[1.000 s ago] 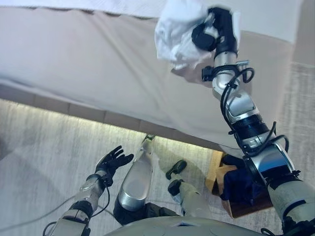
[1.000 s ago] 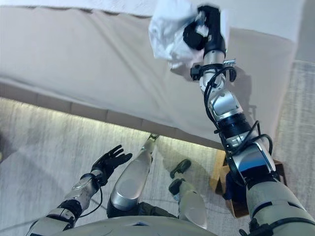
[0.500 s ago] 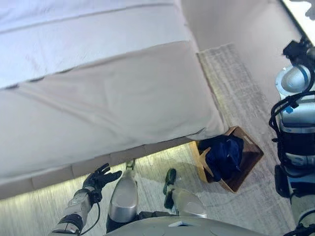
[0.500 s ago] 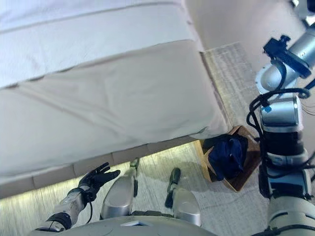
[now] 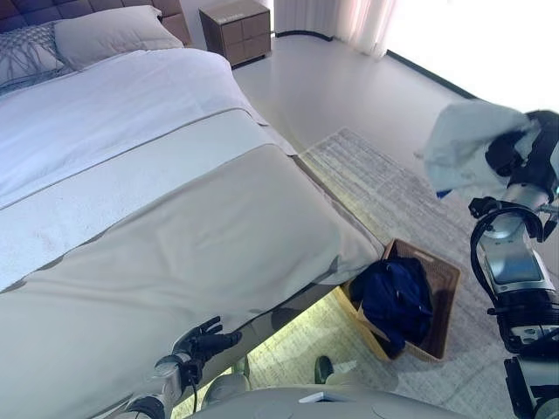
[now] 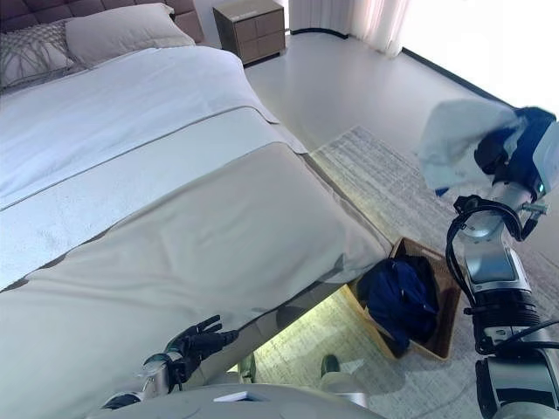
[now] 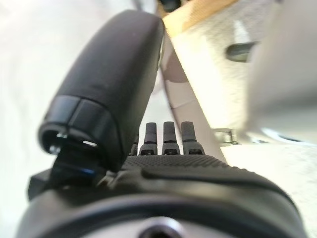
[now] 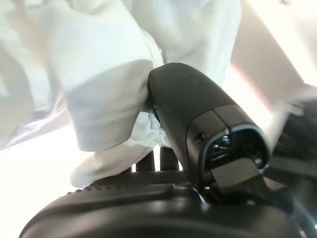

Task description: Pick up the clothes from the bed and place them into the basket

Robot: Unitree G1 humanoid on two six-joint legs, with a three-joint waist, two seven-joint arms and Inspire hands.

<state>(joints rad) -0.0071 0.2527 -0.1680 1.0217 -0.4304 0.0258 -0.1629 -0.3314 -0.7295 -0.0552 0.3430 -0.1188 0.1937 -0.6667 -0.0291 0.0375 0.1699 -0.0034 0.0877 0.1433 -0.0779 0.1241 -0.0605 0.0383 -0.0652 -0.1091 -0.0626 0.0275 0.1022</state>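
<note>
High above the basket (image 5: 441,288), right hand (image 5: 515,157) fingers clutch white cloth (image 5: 463,144) — bunched, no clear long axis.

Head stereo pair overlooks bed (image 5: 175,218), basket (image 5: 441,288); wrist cams hug hands.

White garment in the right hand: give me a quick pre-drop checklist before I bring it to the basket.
1. Grip: right hand curled round the white garment: ok.
2. Garment clear of the bed, held in the air: ok.
3. Garment over the basket: not ok, in the eye views it sits higher up and further right.
4. Basket room: dark blue clothes already inside, some floor of it bare: ok.
5. Left hand open, empty, low by the bed's edge: ok.
</note>
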